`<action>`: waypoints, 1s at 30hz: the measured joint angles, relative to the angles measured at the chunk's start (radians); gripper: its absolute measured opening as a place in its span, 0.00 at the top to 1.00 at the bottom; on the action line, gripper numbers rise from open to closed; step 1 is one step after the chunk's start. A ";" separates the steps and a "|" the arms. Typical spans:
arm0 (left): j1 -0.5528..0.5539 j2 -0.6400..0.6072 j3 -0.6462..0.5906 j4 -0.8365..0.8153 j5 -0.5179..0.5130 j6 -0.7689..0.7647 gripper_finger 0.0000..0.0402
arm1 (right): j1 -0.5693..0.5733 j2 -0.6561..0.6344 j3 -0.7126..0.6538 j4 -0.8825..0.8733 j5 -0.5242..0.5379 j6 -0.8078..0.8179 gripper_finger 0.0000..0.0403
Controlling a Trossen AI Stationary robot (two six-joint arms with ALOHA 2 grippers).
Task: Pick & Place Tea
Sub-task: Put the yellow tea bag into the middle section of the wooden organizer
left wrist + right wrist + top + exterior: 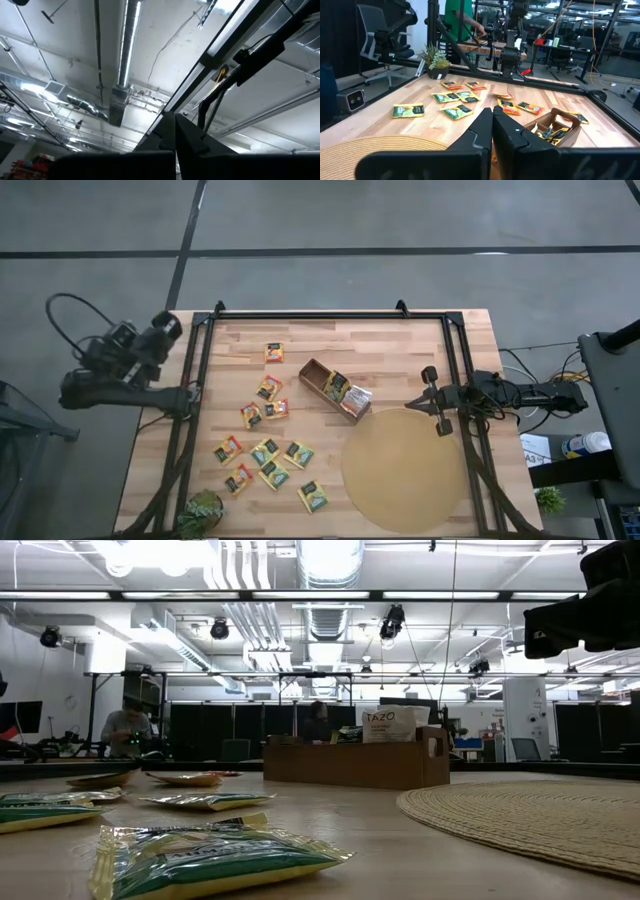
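1. Low view: nearest the lens, a green-yellow tea sachet (pixel 215 858) lying flat on the wooden table (pixel 400 850); more sachets scattered behind it toward the left; farther back the brown box (pixel 355 762) with a white sachet (pixel 388 726) standing in it; round woven mat (pixel 540 820) at right.
2. High view: about ten loose tea sachets (pixel 265 452) spread over the table's left half, a few more inside the brown box near the centre, just beside the mat's rim; left gripper (pixel 166 326) off the table's left edge, fingers pressed together, empty; right gripper (pixel 434 400) at the mat's right rim, fingers pressed together, empty; small potted plant (pixel 203 510) at the near-left corner.
3. Left wrist view: shut fingers (pixel 187 142) aimed at ceiling ducts.
4. Right wrist view: shut fingers (pixel 492 135) over the mat, facing box and sachets; person in green (pixel 457 20) beyond the table
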 joint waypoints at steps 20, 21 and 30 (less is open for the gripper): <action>0.000 0.330 0.613 -0.809 -0.009 0.134 0.39 | 0.000 0.000 0.000 0.000 0.000 0.000 0.98; 0.000 0.342 0.632 -0.843 -0.011 0.136 0.35 | 0.000 0.000 0.000 0.000 0.000 0.000 0.98; 0.000 0.416 0.745 -1.056 -0.114 0.214 0.25 | 0.000 0.000 0.000 0.000 0.000 0.000 0.98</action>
